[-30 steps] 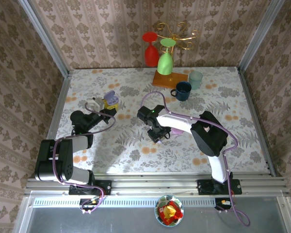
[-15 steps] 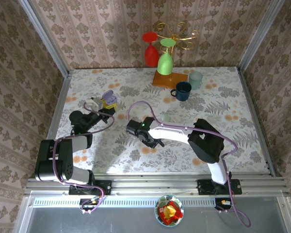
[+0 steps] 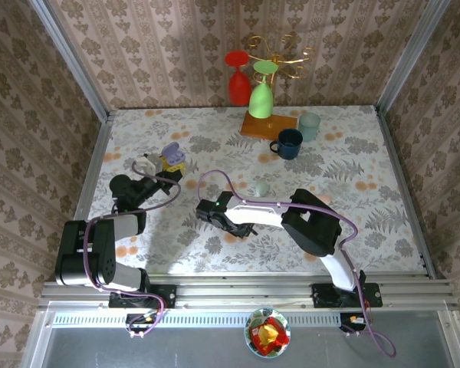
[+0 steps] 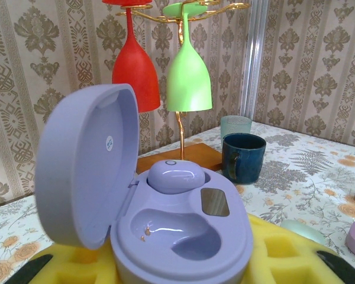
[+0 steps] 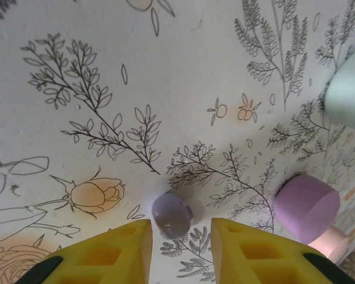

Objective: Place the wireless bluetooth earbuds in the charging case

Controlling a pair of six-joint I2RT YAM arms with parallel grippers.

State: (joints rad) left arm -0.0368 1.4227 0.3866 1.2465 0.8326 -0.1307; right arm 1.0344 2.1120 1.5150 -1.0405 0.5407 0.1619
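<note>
The left gripper [image 3: 172, 164] is clamping the lilac charging case [image 4: 183, 242] btwn its yellow foam pads [image 4: 284, 266], over the left-rear part of the floral tablecloth [image 3: 353, 176]. The case's lid [image 4: 86, 171] is standing open, hinged up on the left in the left wrist view. One lilac earbud [image 4: 173, 176] is sitting in the case's far well. The near well is showing small gold contacts.

Near the table's ctr, the right gripper [image 5: 180, 228] is pointing down at the cloth w/ its fingers apart. Its yellow pads [image 5: 112, 251] are standing either side of a loose purple earbud [image 5: 173, 216]. That bud is lying on the cloth right at the mouth of the gap, w/ neither pad visibly touching it.

To the right in the right wrist view, a closed purple case [image 5: 306, 207] is lying just beside a pink case [image 5: 334, 242]. A mint case [image 5: 348, 94] is lying farther off, toward the upper right.

At the rear, a red glass [image 4: 136, 68] and a green glass [image 4: 189, 77] are hanging upside down from a gold rack [image 3: 280, 54] on a wooden base [image 3: 267, 125]. A dark blue mug [image 4: 243, 157] is standing just beside a pale green cup [image 4: 235, 125].

A bowl of wrapped sweets [image 3: 267, 332] is sitting on the grey ledge in front of the arms' bases.
</note>
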